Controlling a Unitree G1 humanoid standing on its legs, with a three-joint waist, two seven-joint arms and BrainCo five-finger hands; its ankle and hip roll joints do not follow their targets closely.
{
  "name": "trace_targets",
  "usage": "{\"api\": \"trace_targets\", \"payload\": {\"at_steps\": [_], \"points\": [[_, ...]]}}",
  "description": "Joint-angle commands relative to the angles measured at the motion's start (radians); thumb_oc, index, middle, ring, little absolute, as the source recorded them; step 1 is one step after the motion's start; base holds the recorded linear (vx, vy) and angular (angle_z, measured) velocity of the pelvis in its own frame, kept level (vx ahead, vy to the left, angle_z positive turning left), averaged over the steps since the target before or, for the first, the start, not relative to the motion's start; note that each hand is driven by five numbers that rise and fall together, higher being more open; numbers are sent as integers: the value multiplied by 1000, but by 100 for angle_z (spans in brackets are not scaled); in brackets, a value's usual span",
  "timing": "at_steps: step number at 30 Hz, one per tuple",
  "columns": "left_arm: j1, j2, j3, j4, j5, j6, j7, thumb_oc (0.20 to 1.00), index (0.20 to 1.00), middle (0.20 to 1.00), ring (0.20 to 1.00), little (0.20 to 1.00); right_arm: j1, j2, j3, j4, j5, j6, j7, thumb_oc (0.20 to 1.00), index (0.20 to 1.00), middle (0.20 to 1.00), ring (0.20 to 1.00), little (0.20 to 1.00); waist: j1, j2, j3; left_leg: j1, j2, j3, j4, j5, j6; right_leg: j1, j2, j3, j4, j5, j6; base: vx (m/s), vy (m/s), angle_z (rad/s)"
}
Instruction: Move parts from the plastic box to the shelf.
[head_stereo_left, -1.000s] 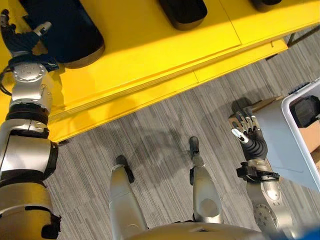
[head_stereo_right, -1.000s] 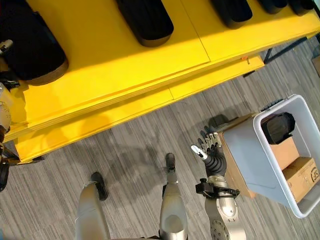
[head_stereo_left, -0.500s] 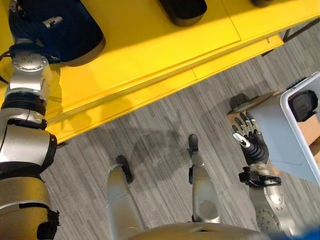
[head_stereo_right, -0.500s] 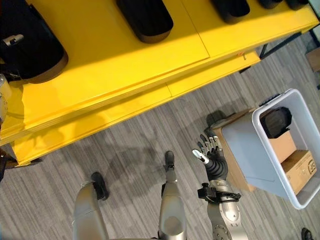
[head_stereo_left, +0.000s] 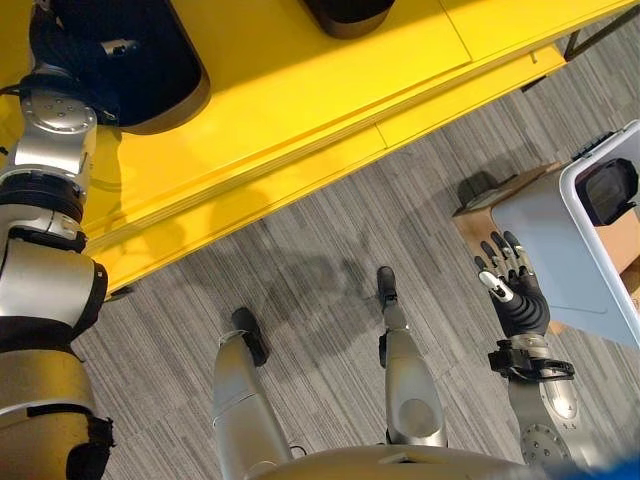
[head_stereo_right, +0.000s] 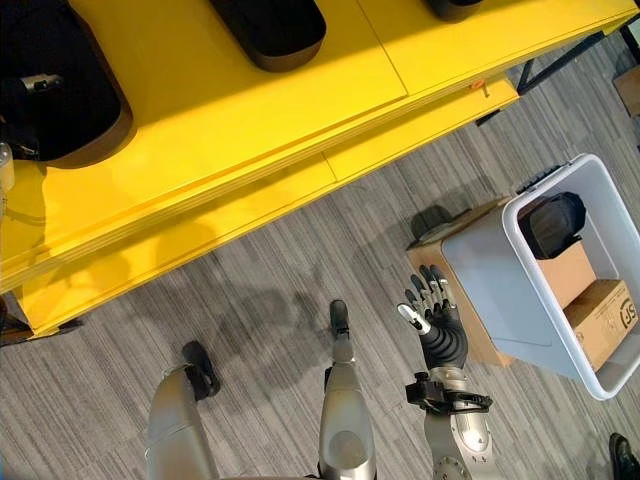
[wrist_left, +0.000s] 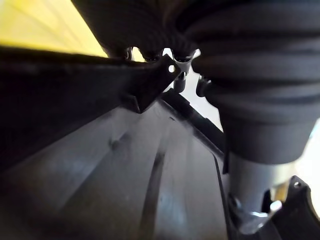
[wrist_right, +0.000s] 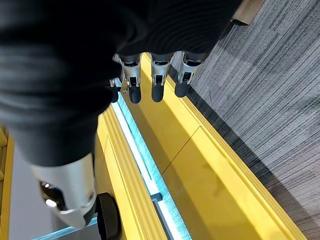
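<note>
Over the last second the left hand (head_stereo_left: 78, 62) moved further over the big black part (head_stereo_left: 150, 60) lying on the yellow shelf (head_stereo_left: 300, 110), from beside its near end to on top of it. The right hand (head_stereo_right: 438, 320), fingers straight, kept about the same height and drew closer to the white plastic box (head_stereo_right: 500, 290). The camera swung as well, so the shelf slid toward the top and the box came more fully into sight.

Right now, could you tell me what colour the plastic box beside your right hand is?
The plastic box is pale grey-white, best seen in the right eye view.
</note>
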Motion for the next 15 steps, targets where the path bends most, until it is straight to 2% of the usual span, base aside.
{"api": "trace_targets", "payload": {"at_steps": [1, 8, 13, 15], "points": [[-101, 56, -10, -24, 35, -37, -32, 1000, 1000, 1000, 1000, 1000, -43, -87, -119, -53, 20, -71, 16, 1000, 1000, 1000, 1000, 1000, -10, 52, 58, 145, -39, 106, -130, -38, 6, 123, -62, -2, -30, 69, 98, 0, 0, 0], [-86, 55, 0, -29, 33, -45, -36, 1000, 1000, 1000, 1000, 1000, -40, -91, -124, -52, 16, -75, 18, 1000, 1000, 1000, 1000, 1000, -13, 59, 57, 141, -34, 112, -118, -44, 8, 114, -63, 2, -33, 66, 98, 4, -6, -7], [-59, 23, 78, -17, -81, -58, -24, 1000, 1000, 1000, 1000, 1000, -33, -88, -126, -50, 7, -75, 13, 1000, 1000, 1000, 1000, 1000, -8, 65, 51, 139, -39, 105, -121, -44, 8, 121, -63, -5, -37, 59, 98, 5, -19, 1], [-39, 5, 132, -25, -168, -71, -17, 1000, 1000, 1000, 1000, 1000, -31, -85, -129, -52, -4, -76, 3, 1000, 1000, 1000, 1000, 1000, -3, 66, 47, 141, -41, 98, -126, -41, 6, 130, -63, -12, -38, 51, 98, 9, -44, 0]]}}
